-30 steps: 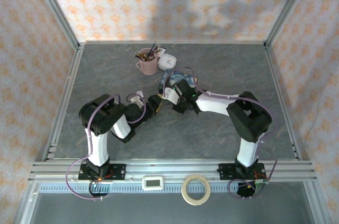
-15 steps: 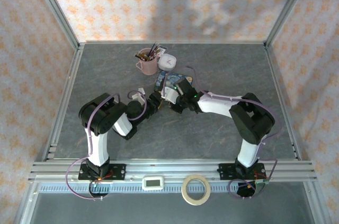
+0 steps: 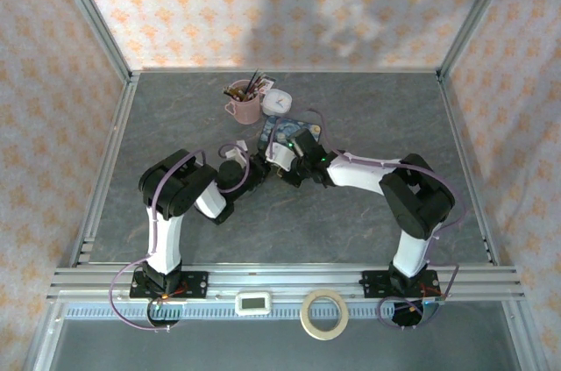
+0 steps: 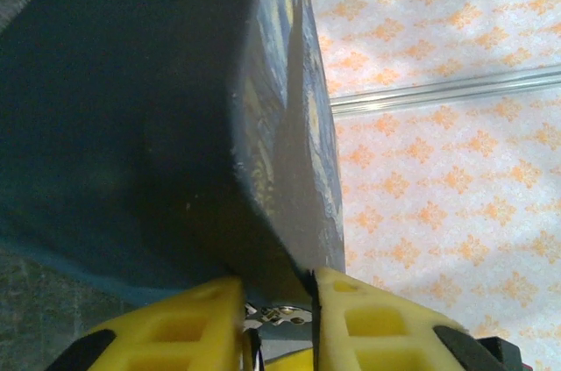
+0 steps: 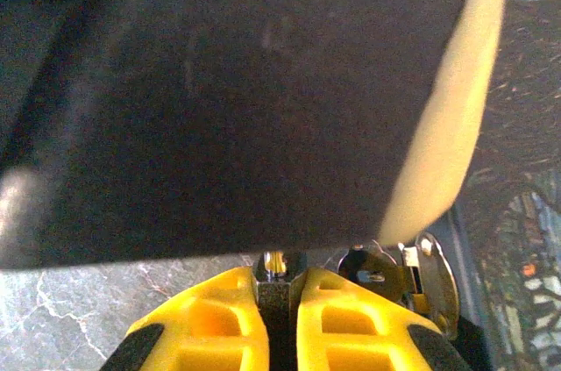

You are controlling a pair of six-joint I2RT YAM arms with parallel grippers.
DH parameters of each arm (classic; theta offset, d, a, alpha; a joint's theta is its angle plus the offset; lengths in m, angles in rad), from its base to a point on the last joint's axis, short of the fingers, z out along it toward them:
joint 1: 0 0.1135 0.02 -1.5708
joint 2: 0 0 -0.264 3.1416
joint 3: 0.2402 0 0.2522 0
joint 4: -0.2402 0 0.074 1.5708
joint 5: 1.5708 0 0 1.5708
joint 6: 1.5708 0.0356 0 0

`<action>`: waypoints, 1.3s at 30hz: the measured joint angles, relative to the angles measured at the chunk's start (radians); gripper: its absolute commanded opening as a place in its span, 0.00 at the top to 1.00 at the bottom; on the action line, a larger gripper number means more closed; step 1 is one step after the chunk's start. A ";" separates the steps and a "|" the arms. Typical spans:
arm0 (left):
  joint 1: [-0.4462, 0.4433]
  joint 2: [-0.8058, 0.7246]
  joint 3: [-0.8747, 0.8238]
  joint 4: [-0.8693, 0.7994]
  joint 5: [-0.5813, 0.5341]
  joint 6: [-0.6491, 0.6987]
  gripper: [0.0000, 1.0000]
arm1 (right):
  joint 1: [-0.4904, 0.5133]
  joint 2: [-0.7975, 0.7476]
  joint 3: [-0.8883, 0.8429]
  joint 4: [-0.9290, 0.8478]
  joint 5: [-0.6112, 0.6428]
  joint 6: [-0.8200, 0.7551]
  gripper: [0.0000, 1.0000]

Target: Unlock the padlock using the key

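Note:
In the right wrist view my right gripper (image 5: 280, 276) is shut on the key (image 5: 280, 301), a small dark head with shiny metal beyond it. The padlock and the tin's clasp, a bunch of silvery pieces, are just right of it. In the left wrist view the left gripper (image 4: 276, 290) has its yellow fingers drawn close around the silvery metal of the padlock and clasp, just under a corner of the blue tin (image 4: 131, 108). From above, the left gripper (image 3: 256, 167) and right gripper (image 3: 280, 168) meet tip to tip in front of the tin (image 3: 282, 128). The padlock and key are hidden there.
A pink mug (image 3: 244, 105) of brushes and a small white object (image 3: 278, 100) stand behind the tin. A white timer (image 3: 254, 303) and a tape roll (image 3: 323, 313) lie on the front rail. Metal frame posts border the grey table (image 3: 368, 108).
The left arm has reached right until its gripper meets the right gripper, and its fingers have closed in. The right gripper shifted slightly left, uncovering more of the tin.

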 measured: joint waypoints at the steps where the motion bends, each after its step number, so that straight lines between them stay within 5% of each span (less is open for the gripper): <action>1: -0.002 0.002 0.000 0.003 0.000 0.000 0.90 | 0.000 0.000 0.000 0.002 0.000 0.000 1.00; 4: -0.002 0.006 -0.005 0.025 -0.005 -0.002 0.97 | 0.000 -0.009 0.000 0.010 -0.002 0.009 1.00; 6: -0.002 0.006 -0.016 0.050 -0.007 -0.005 0.92 | 0.000 -0.024 -0.006 0.008 -0.010 0.019 1.00; 9: -0.005 0.004 -0.044 0.056 -0.003 -0.011 0.45 | 0.004 -0.042 -0.027 0.006 -0.031 0.054 1.00; 11: -0.008 -0.004 -0.077 0.042 -0.004 -0.018 0.28 | 0.004 -0.064 -0.037 -0.003 -0.038 0.094 1.00; 28: 0.138 -0.420 -0.184 -0.276 -0.097 0.126 0.24 | 0.071 -0.252 -0.270 -0.064 -0.164 0.549 0.99; 33: 0.211 -0.559 -0.184 -0.426 -0.134 0.203 0.21 | 0.087 -0.229 -0.274 -0.035 -0.167 0.598 0.90; 39: 0.295 -0.765 -0.183 -0.632 -0.197 0.316 0.07 | 0.087 -0.179 -0.274 -0.001 -0.157 0.613 0.66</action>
